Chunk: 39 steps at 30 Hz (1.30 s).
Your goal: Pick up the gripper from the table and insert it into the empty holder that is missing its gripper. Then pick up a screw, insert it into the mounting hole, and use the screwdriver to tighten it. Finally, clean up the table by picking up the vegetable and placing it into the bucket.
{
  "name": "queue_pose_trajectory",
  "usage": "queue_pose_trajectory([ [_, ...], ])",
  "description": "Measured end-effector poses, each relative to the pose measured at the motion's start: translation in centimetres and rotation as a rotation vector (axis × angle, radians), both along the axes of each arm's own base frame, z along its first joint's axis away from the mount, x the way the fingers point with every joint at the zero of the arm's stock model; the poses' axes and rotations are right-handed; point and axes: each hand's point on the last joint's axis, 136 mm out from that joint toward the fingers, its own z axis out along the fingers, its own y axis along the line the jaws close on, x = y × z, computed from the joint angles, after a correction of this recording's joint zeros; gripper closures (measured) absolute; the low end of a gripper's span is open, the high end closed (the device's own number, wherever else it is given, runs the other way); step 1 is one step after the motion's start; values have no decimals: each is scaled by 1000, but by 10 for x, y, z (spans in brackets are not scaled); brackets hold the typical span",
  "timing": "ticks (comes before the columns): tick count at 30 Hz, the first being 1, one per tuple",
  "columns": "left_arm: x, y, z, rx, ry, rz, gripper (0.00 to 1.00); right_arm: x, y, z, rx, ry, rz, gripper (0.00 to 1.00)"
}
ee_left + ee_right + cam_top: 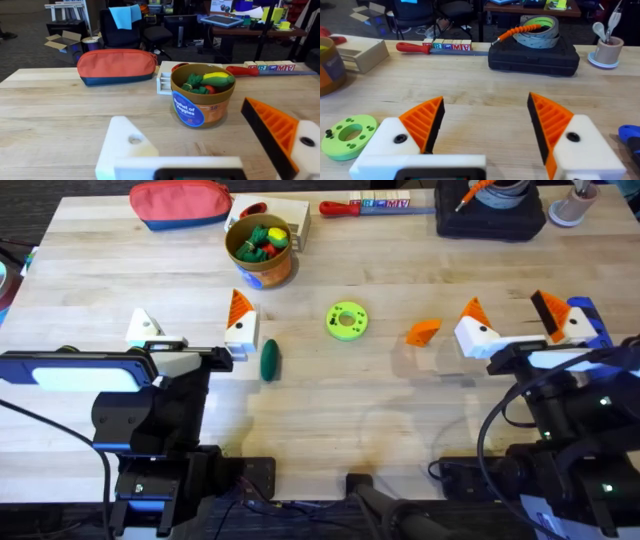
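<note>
**Loose orange wedge lies on desk between two parted claws**

A small loose orange plastic wedge (423,332) is seen lying on the light wooden desk (400,430) right of centre in the overhead frame, just beside the right claw (512,313) and to the right of a flat green-and-yellow disc (347,320). The right claw is held wide, an orange ribbed wedge fitted on each of its white finger blocks. The left claw (192,326), at the left of the frame, is also spread wide; its bare white plastic finger block (143,327) carries no wedge, and a mounting hole is visible in it from the left wrist camera. A small dark green oblong toy vegetable (269,361) rests on the desk just below and to the right of the left claw's wedged finger. The small round pail with yellow rim and orange-and-blue side (259,250) stands at upper centre-left, filled with mixed toy vegetables. A bright blue tool body (590,320) is partly seen at the right edge.
</note>
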Motion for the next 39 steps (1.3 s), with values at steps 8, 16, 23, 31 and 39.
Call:
queue_pose_trajectory([
  [8, 0, 0, 0, 0, 0, 0, 13, 0, 4, -1, 2, 8, 21, 10],
  [16, -2, 0, -12, 0, 67, -2, 15, -5, 6, -2, 25, 55, 31, 10],
  [23, -25, 1, 8, 7, 314, 4, 16, -29, 11, 8, 80, 289, 49, 10],
  [31, -6, -21, 27, -30, 577, -122, 14, -39, 13, 51, 100, 533, 45, 10],
  [39, 8, -48, 7, -118, 803, -265, 15, -17, 13, 67, 102, 637, 40, 11],
])
